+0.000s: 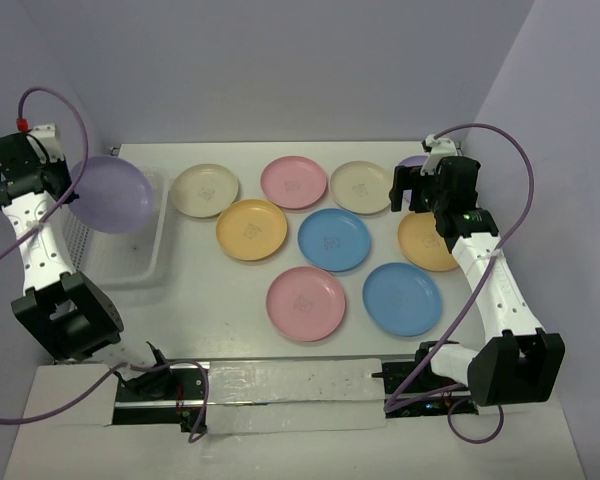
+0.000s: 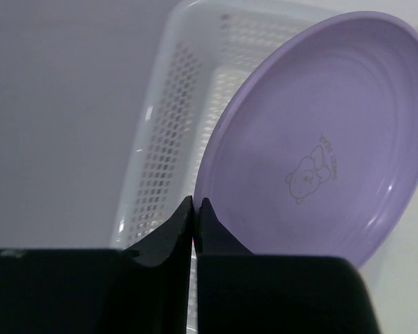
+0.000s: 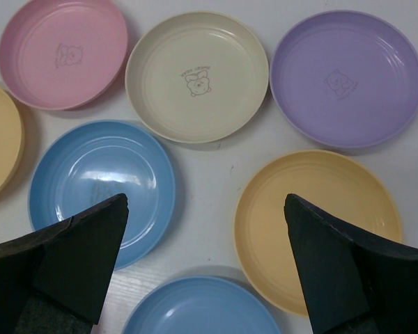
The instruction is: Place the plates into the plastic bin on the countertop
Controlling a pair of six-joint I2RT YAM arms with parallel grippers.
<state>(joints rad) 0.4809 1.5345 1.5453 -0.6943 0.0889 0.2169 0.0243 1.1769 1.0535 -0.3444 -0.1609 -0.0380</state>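
My left gripper point(image 2: 196, 202) is shut on the rim of a purple plate point(image 2: 313, 139), holding it tilted on edge over the plastic bin point(image 2: 167, 139). From above, that plate point(image 1: 110, 193) hangs over the bin point(image 1: 152, 262) at the countertop's point(image 1: 220, 320) left side. My right gripper point(image 3: 205, 202) is open and empty, hovering above a yellow-orange plate point(image 3: 317, 223) and a blue plate point(image 3: 101, 188). Beyond them lie a pink plate point(image 3: 63, 52), a cream plate point(image 3: 196, 75) and a second purple plate point(image 3: 346, 76). Several plates lie flat across the middle of the countertop.
Another blue plate point(image 1: 402, 298) and a pink plate point(image 1: 306, 303) lie nearest the arm bases. A cream plate point(image 1: 205, 190) sits just right of the bin. Walls close in the back and both sides.
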